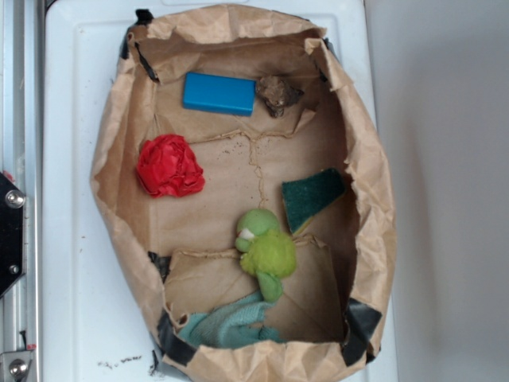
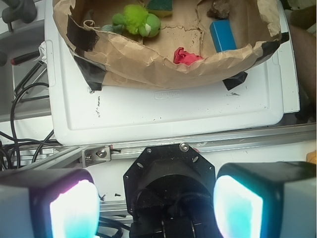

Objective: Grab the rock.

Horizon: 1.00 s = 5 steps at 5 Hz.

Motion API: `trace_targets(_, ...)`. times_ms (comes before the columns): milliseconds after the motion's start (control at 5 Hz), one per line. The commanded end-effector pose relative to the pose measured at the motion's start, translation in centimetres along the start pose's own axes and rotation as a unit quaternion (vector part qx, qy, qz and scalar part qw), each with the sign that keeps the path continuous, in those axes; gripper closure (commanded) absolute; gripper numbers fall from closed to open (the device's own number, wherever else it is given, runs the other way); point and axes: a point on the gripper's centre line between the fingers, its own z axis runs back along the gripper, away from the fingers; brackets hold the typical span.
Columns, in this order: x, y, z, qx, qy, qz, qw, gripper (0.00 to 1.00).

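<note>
Rock (image 2: 218,8) far beyond the empty, spread claw (image 2: 155,203).

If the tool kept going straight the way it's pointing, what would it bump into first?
Probably the white tray in front of the paper bag. The open tool isn't over the bag, though depth is unclear.

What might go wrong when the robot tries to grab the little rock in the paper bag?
1. The rock sits right beside the blue block, so the fingers might bump or pinch the block instead.
2. The rock is tucked in a corner near the crumpled bag wall, which could catch a finger on the way down.
3. The open gripper is outside the bag, so it probably has to clear the bag's rim to get in.
</note>
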Motion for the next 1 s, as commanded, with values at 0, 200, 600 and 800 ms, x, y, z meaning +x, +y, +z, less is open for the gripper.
trace_targets(0, 0.0, 0.0, 0.0, 0.0, 0.0, 0.0, 1.0, 0.0)
trace_targets(200, 3.8, 0.4, -1.0, -0.028, -0.027, 0.009, 0.999, 0.0)
trace_targets(600, 8.9, 1.9, -5.3, -0.007, -0.061, 0.012, 0.998, 0.0)
trace_targets(800, 11.2, 2.5, -7.4, 0.013, -0.078, 0.017, 0.997, 0.0)
